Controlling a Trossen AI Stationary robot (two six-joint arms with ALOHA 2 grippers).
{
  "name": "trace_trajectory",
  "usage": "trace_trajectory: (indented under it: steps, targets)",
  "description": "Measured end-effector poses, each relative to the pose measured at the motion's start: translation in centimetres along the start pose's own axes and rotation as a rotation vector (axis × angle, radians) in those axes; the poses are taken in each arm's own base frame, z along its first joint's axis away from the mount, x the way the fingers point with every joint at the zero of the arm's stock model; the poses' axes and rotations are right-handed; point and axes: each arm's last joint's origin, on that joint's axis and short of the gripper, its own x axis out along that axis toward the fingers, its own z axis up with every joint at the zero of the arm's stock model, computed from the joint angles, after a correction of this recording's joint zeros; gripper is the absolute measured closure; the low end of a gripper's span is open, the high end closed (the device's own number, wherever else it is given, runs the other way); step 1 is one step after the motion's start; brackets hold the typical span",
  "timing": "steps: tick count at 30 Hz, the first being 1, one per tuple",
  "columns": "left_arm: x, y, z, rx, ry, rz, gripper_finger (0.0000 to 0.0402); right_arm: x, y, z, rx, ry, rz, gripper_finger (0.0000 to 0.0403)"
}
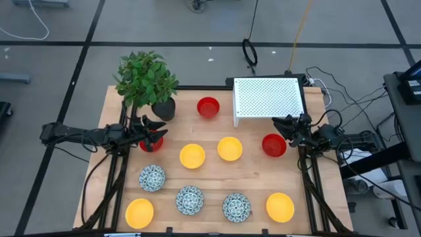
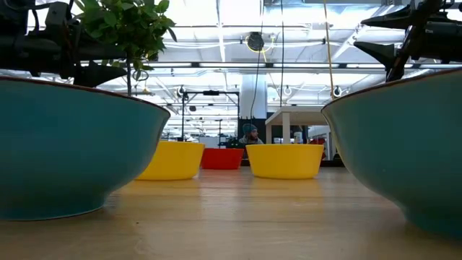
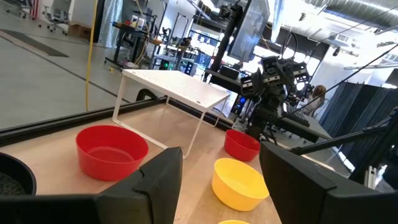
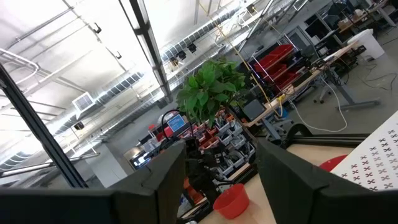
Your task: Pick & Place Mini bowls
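While the leafy potted plant (image 1: 146,80) and white perforated wire shelf (image 1: 268,97) crowd the high view's upper half, glossy red, yellow and patterned mini bowls (image 1: 192,156) fill the wooden table (image 1: 253,181); left gripper (image 1: 156,125) and right gripper (image 1: 284,124) flank them. Both wrist views show fingers spread, empty.

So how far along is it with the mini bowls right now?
Nothing looks placed yet: the white rack has no bowl on top. The left gripper hovers open over a red bowl by the plant; the right gripper hovers open above another red bowl. Neither holds anything. Yellow bowls and patterned bowls sit untouched.
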Motion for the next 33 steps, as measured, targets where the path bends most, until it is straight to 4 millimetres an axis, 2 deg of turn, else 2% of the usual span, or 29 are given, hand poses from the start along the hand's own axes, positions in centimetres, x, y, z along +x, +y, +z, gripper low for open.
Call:
trace_trajectory:
  steps: [33]
  targets:
    - [0.00,-0.01,0.00,0.000,0.000,0.000,0.0183,0.00,-0.07,0.05,0.000,-0.015,-0.023,0.0218]
